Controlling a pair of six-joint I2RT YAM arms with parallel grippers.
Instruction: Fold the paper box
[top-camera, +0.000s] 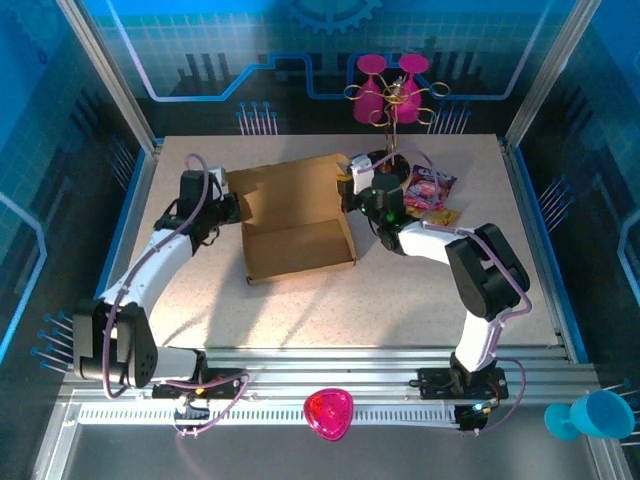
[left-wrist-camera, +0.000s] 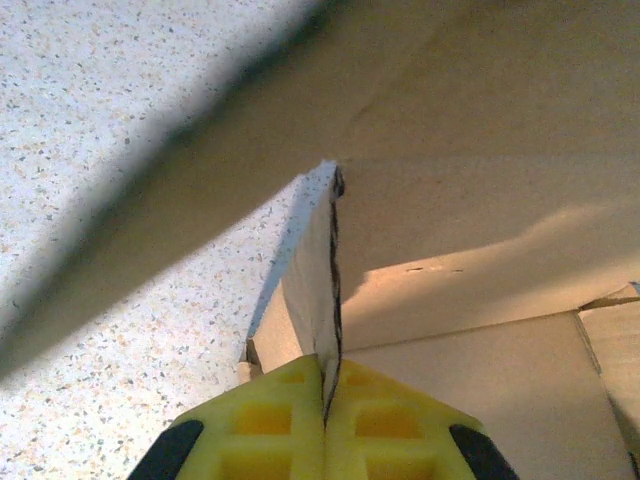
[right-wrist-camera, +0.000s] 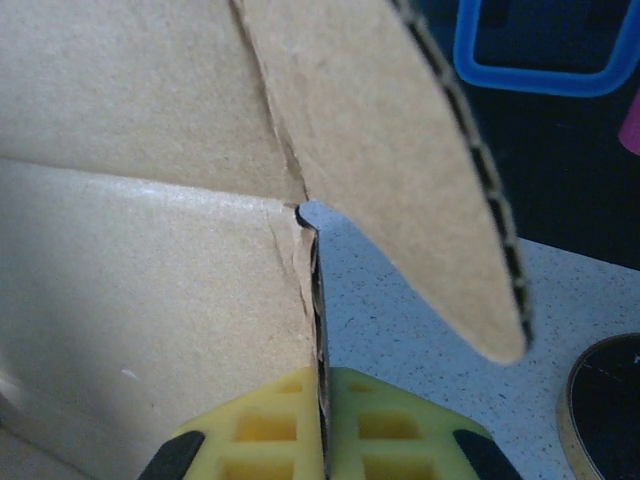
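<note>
One paper box sits on the bench, about midway between the left and right edges and slightly toward the far edge. Its long axis runs left to right, a little askew, so the right end lies further from the arms than the left. The shallow tray opens upward and the broad lid panel rises from its far long side. Two arms reach in, one at each short end. The left gripper is at the left end; in the left wrist view its yellow pads are pressed together on the thin upright side wall of the paper box, the corrugated edge running up from between them. The right gripper is at the right end and is clamped the same way: in the right wrist view the pads pinch a side wall of the paper box, and one rounded flap leans free to the right above it. Two small snack bags lie just beyond the right gripper toward the right edge. Two pink goblets stand past the far edge. One blue goblet lies off the near right corner, and one pink heart-shaped piece rests on the near rail.
</note>
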